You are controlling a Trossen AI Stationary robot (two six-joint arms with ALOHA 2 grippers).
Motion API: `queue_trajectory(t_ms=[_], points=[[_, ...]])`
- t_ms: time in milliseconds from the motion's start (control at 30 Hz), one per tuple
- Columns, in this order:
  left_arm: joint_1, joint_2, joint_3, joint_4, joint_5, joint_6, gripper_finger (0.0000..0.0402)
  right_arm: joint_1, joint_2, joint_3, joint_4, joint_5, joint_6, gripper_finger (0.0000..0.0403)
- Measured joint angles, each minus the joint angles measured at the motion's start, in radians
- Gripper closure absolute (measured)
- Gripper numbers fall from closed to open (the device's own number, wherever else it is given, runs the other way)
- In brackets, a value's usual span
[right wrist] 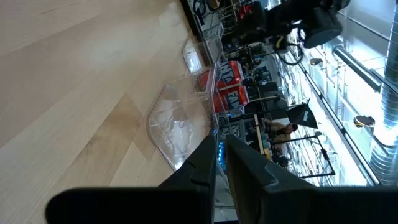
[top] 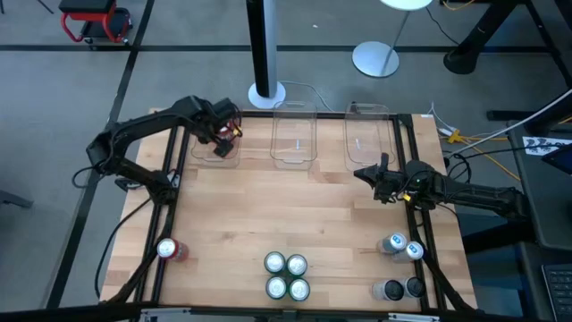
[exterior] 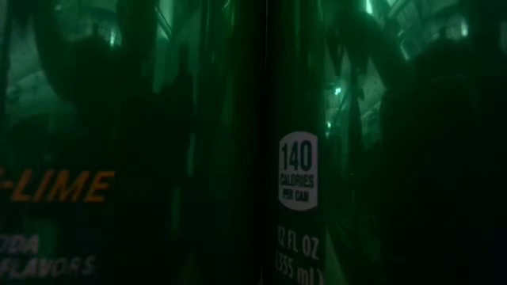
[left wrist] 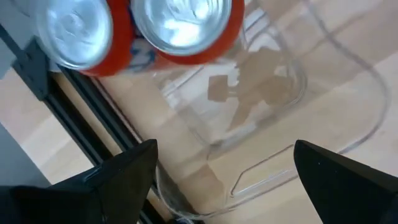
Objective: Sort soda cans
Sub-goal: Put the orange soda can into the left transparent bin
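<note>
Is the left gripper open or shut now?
Open: the left gripper shows its fingers wide apart above the left bin, holding nothing.

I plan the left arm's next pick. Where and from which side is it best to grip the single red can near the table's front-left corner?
Grip the red can around its round side wall, coming down from above. It appears to stand upright, silver top up, with the black rail close on its left and bare table on its other sides, so the fingers probably fit best at its front and back.

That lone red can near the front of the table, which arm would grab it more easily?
Probably the left. The red can stands on the left arm's side, and the left pincer, open and empty above the left bin, is nearer. The right pincer, shut, sits across the table.
</note>
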Motion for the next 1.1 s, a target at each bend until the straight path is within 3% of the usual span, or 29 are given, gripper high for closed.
queue_trajectory(t_ms=[400,533,867,1100], points=[[-0.059,0.001,-0.066,0.074,0.000,-0.044,0.0039,0.000,0.000,0.000,0.000,0.000,0.002,0.0366],[-0.143,0.001,-0.033,0.044,0.010,-0.117,0.0039,0.000,0.000,0.000,0.000,0.000,0.002,0.0366],[-0.382,-0.002,0.096,-0.044,0.168,-0.355,0.0039,0.000,0.000,0.000,0.000,0.000,0.002,0.0366],[-0.615,-0.001,0.101,-0.086,0.221,-0.619,0.0039,0.000,0.014,0.000,0.000,0.000,0.002,0.0366]])
